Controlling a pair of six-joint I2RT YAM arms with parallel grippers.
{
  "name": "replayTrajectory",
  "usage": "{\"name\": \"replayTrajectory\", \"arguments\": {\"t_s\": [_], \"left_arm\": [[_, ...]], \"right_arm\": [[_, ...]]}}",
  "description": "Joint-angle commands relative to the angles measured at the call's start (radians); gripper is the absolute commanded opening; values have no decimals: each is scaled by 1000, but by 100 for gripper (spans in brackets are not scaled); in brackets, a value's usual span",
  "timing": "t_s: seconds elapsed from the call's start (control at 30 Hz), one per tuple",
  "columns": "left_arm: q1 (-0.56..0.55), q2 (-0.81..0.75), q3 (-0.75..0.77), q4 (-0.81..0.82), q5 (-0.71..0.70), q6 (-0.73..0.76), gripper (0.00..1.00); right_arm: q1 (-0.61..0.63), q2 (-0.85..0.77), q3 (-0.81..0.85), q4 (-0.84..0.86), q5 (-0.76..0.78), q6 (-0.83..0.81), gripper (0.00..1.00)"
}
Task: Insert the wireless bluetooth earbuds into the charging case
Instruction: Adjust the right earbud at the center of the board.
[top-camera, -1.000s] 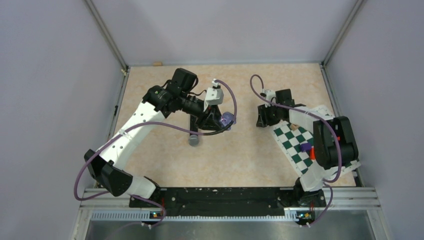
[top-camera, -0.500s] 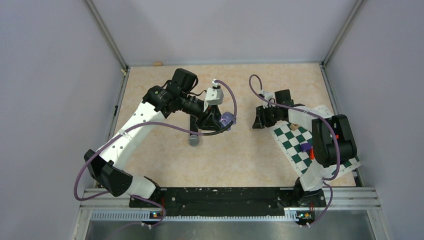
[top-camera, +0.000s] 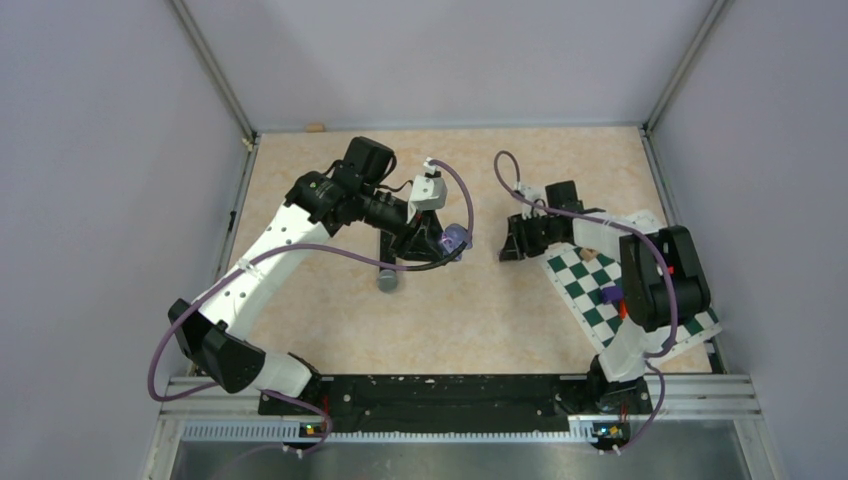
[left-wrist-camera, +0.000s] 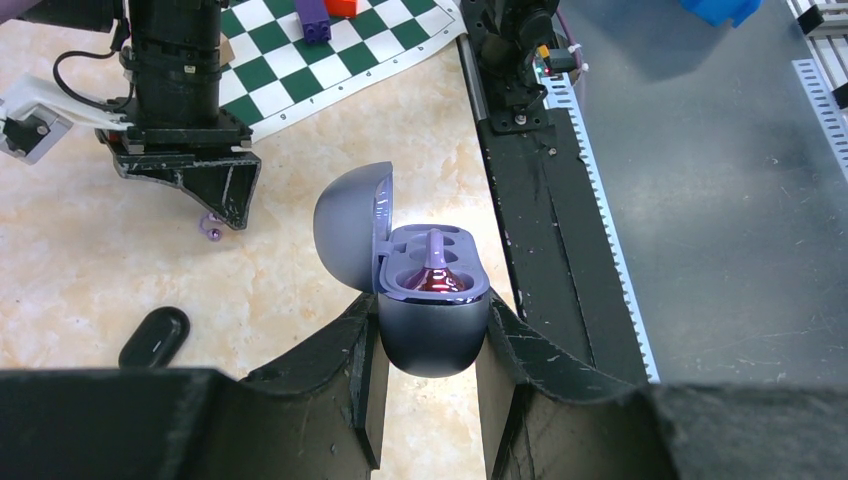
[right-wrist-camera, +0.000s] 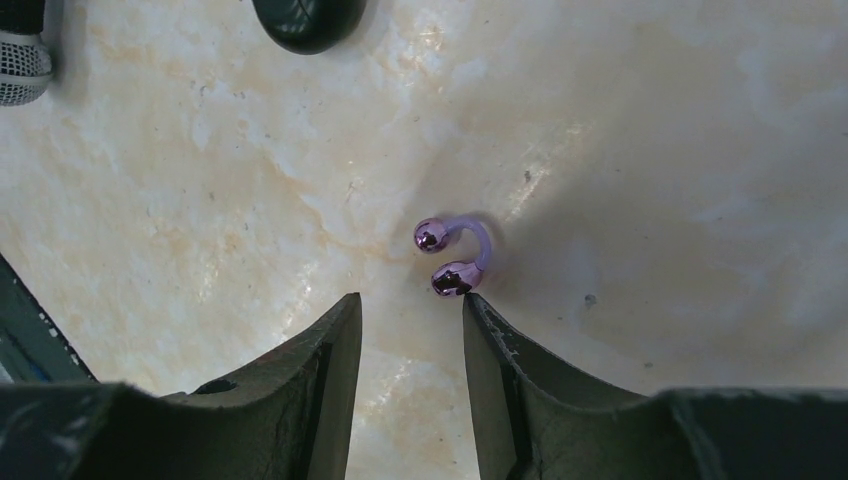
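My left gripper is shut on the dark open charging case, held above the table; it also shows in the top view. One purple earbud sits in the case, and the other socket looks empty. A second purple ring-like earbud lies on the table just ahead of my right gripper, near its right fingertip. That gripper is open, empty and low over the table. The same earbud shows in the left wrist view beside my right gripper.
A microphone lies on the table below the left gripper, with its mesh head in the right wrist view. A black oval piece lies nearby. A green checkered mat with purple and red blocks lies under the right arm.
My right gripper has moved a little left, off the mat's corner, towards the earbud on the table. The left arm and the case have not moved.
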Motion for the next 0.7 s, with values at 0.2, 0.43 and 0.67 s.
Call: {"name": "replayTrajectory", "arguments": {"t_s": [0.2,0.43,0.67], "left_arm": [[5,-4,29,24,42,-3,0],[5,0,33,22,39,-2,0],[5,-3,29,20,35,4,0]], "right_arm": [[73,19,35,57,-72,15,43],[115,11,54,64,-114,25,44],[56,-110,116,20,-172,26,38]]}}
